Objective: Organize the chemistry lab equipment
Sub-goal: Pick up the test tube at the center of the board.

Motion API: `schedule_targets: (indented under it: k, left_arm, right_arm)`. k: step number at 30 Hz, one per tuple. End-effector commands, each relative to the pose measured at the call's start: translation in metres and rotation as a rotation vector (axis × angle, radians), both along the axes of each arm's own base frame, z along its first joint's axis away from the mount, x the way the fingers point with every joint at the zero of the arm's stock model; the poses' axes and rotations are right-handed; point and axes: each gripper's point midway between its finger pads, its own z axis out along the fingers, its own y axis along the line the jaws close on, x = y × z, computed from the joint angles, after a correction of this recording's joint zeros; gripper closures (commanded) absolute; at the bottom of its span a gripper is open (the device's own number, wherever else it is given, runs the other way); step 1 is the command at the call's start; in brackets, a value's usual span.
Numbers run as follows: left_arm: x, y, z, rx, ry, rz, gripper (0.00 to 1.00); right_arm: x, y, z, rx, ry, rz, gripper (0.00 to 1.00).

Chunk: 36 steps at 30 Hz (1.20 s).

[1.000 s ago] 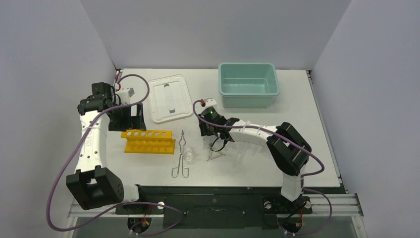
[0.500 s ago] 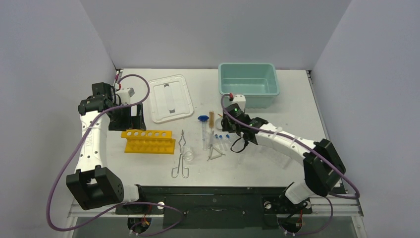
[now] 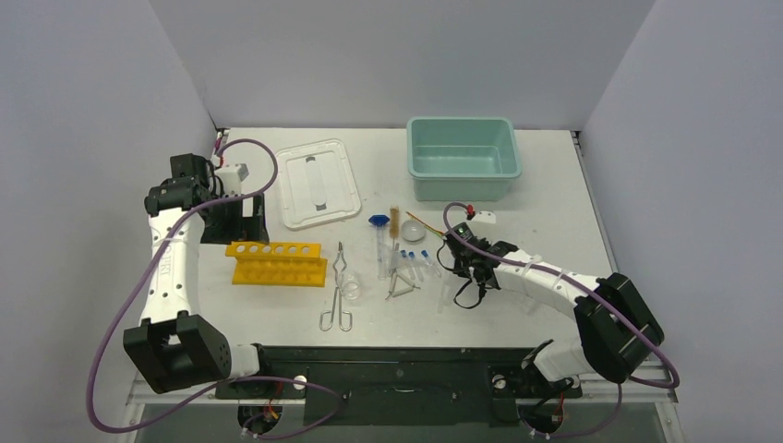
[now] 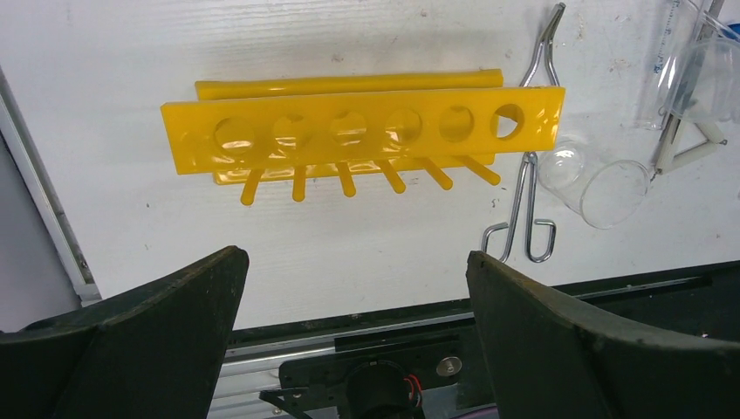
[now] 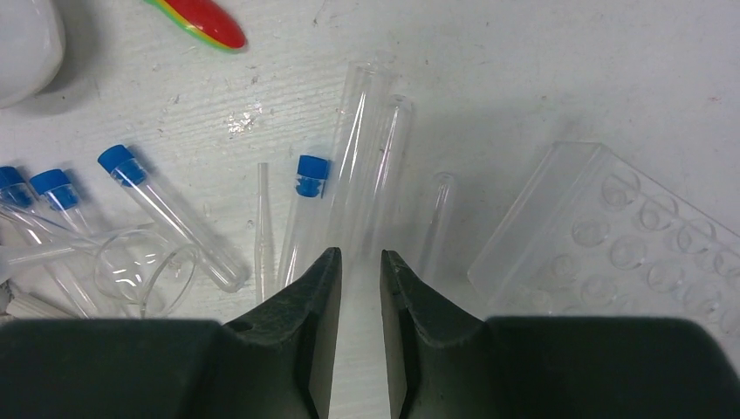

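Bench: white tabletop (image 3: pixel 554 185). Change: right gripper (image 5: pixel 359 262) has swung over to the clear glass tubes (image 5: pixel 371 157), well right of the yellow rack (image 4: pixel 358 131). Its jaws have narrowed; no tube between them. The left gripper (image 4: pixel 355 255) gapes above the rack. Judged: pickup starting, nothing racked yet.

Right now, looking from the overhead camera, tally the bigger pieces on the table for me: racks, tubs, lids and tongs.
yellow holed rack: 1
teal tub: 1
white lid: 1
metal tongs: 1
Total: 4
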Motion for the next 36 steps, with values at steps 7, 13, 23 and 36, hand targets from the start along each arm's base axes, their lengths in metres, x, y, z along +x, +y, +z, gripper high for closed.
schedule_targets:
  k: [7, 13, 23, 36]
  left_arm:
    - [0.002, 0.007, 0.019, 0.047, -0.082, 0.007, 0.03]
    - [0.0, 0.008, 0.02, 0.063, -0.087, 0.006, 0.03]
    - [-0.002, 0.009, 0.022, 0.068, -0.094, 0.007, 0.03]
    - [0.001, 0.013, 0.037, 0.094, -0.131, 0.019, 0.04]
  right_arm:
    - [0.005, 0.008, -0.003, 0.081, -0.031, -0.038, 0.79]
    - [0.005, 0.018, -0.008, 0.106, -0.023, -0.024, 0.77]
    - [0.001, 0.013, -0.028, 0.073, 0.01, -0.031, 0.77]
    - [0.0, 0.015, -0.038, 0.034, 0.036, -0.016, 0.76]
